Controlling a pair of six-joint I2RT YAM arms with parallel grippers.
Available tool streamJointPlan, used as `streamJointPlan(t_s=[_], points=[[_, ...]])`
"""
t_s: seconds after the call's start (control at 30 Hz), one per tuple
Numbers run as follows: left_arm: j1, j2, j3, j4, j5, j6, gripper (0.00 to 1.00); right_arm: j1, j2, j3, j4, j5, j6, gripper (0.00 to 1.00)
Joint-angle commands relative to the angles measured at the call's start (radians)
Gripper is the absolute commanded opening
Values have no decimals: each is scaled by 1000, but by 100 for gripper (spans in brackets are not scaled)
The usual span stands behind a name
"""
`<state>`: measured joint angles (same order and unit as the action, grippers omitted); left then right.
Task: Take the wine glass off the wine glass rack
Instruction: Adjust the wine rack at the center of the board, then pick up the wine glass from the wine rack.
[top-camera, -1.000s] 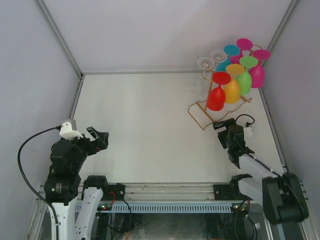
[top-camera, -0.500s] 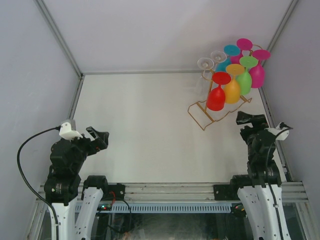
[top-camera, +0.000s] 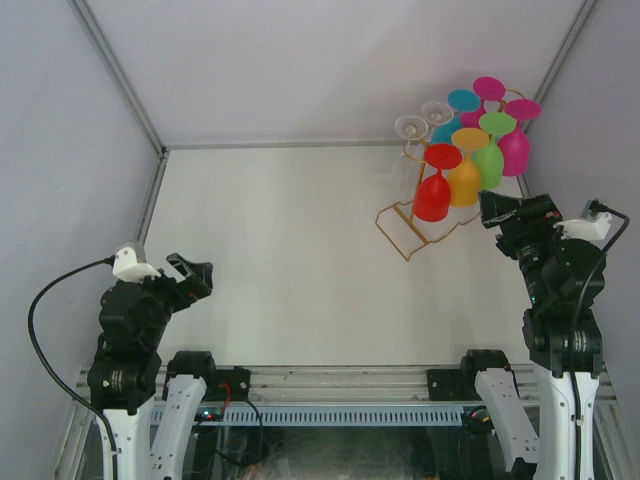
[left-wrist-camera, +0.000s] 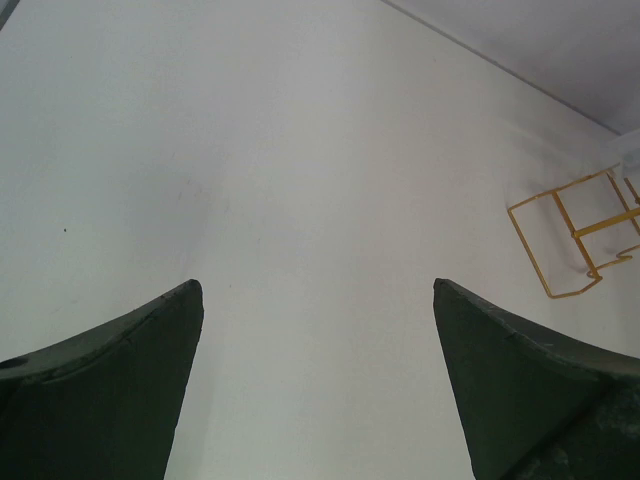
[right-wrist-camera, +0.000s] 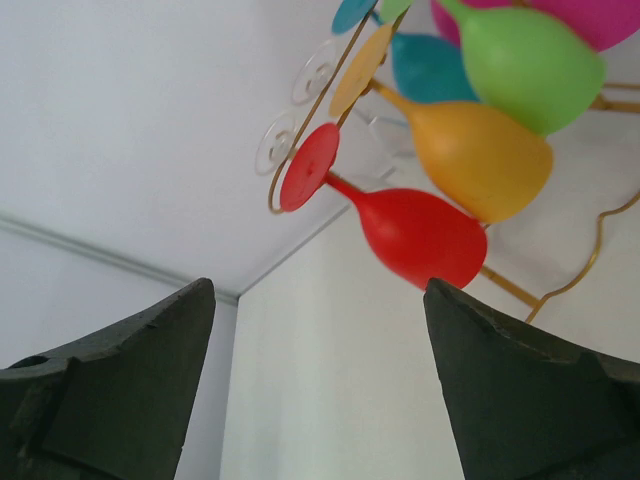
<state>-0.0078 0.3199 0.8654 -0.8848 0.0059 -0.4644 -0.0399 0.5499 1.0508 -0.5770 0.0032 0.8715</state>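
The right arm has swung up and outward from low over the right part of the table, just in front of the rack, and its right gripper now stands just beside the wine glass rack; the left arm has barely shifted. The left gripper hovers over the near left of the table, fingers spread wide on nothing. The right gripper's fingers are also spread apart and empty, facing the red wine glass without touching it. The gold wire rack sits at the far right corner. All glasses hang on it by their feet, bowls down: red nearest, then the orange glass, green glass, magenta glass and teal glass. Behind them hang what seem to be two clear glasses, hard to make out.
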Motion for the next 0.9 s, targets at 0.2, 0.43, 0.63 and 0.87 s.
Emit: streamJointPlan(t_s=[0.2,0.43,0.63,0.87], points=[[8,-4,36,23,-21,-17,100,-33,156,41,107,-265,84,72],[8,2,29,40,45,-7,100,-49,241,40,180,-252,133,62],[8,20,34,35,92,6,100,-113,329,37,264,-354,205,54],[8,20,38,36,90,9,100,-125,428,68,325,-460,223,44]])
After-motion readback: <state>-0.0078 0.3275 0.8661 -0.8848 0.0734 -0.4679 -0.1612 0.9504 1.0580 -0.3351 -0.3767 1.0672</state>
